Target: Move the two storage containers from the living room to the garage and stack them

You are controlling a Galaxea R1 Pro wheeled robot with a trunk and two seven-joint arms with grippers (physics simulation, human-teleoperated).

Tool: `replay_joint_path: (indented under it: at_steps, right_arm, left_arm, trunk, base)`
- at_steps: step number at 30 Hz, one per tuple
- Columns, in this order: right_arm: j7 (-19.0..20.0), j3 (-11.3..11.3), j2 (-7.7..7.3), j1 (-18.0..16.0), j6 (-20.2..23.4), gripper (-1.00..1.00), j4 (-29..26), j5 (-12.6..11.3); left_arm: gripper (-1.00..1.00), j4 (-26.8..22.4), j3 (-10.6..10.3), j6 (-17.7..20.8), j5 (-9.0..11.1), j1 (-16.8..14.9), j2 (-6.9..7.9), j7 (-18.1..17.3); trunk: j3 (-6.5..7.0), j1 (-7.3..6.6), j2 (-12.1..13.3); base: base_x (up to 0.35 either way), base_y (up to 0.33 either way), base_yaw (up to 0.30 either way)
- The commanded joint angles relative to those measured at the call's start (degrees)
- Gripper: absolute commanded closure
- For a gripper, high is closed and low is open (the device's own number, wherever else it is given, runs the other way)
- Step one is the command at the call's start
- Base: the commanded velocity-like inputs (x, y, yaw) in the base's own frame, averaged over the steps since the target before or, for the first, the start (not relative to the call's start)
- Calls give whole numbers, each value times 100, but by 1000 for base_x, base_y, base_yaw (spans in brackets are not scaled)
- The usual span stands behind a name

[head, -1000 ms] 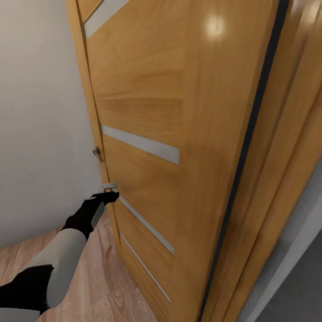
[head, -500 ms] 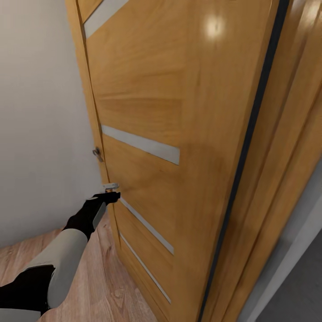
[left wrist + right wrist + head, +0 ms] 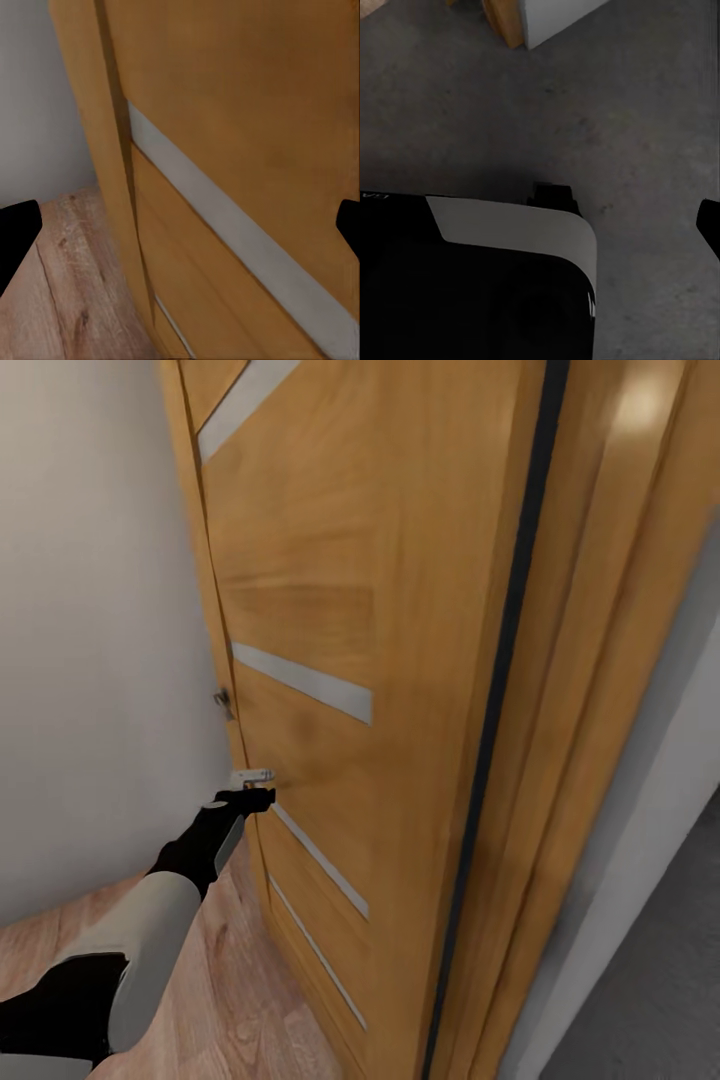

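Honey-coloured wood, smooth and glossy: tall wooden door with pale inset strips (image 3: 330, 620), standing partly open, dark seal running down its hinge side. Free edge meets a plain off-white wall (image 3: 90, 640); a small metal handle (image 3: 252, 774) sits on that edge, with another small metal fitting above it.

Left end effector (image 3: 250, 797): black, at the end of a grey-and-black forearm, held up by the free edge just below the handle. In the left wrist view its two black fingertips (image 3: 16, 232) sit at opposite borders with the door's edge and a pale strip between them, so it reads as spread wide and holding nothing.

Right end effector: its wrist view looks down past a black-and-white part of the robot onto rough mottled dark-grey concrete floor (image 3: 607, 112). One dark fingertip shows at the border; whether the fingers are spread or closed cannot be told.

Underfoot on the near side: dark-grey concrete; light wood-plank floor (image 3: 230, 1000) beyond the doorway. Concrete also shows beside the door frame in the head view.

Task items: the two storage containers are not to be seen; the robot is at the doorway, neither hand loaded.

Handling judgement, from the task wording alone: lidless boxes should be light and fairly stiff, though ribbed walls may flex if pinched mid-span. Best taken by the rim near a corner, or one hand at each short end, kept level.
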Motion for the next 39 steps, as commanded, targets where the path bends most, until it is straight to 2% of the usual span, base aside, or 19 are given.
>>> replay_joint_path:
  at_steps: [1, 8, 18, 30, 34, 39]
  right_arm:
    - [2, 4, -1, -4, -17, -100, 6, 33]
    - [2, 4, -1, -4, -17, -100, 10, 33]
    - [2, 4, -1, -4, -17, -100, 9, 25]
    - [2, 4, -1, -4, -17, -100, 9, 24]
    - [1, 4, -1, -4, -17, -100, 7, 24]
    - [2, 4, -1, -4, -17, -100, 10, 24]
  left_arm:
    - [-100, -16, -1, 26, 92, -1, -138, -36]
    - [-100, -18, -19, 25, 88, -1, -218, -36]
    - [-100, -10, -280, 33, 97, -1, -241, -27]
    - [-100, -2, -317, 33, 97, -1, -444, -35]
    - [-100, -1, -564, 34, 106, -1, -478, -30]
    - [-100, -1, -684, 34, 117, -1, -521, -27]
  trunk:
    - [-2, 0, -3]
    - [12, 0, -3]
    - [13, 0, -3]
    - [13, 0, -3]
    - [13, 0, -3]
    - [13, 0, -3]
  base:
    - [0, 0, -137]
    - [0, 0, -77]
    - [0, 0, -4]
    - [0, 0, 0]
    - [0, 0, 0]
    - [0, 0, 0]
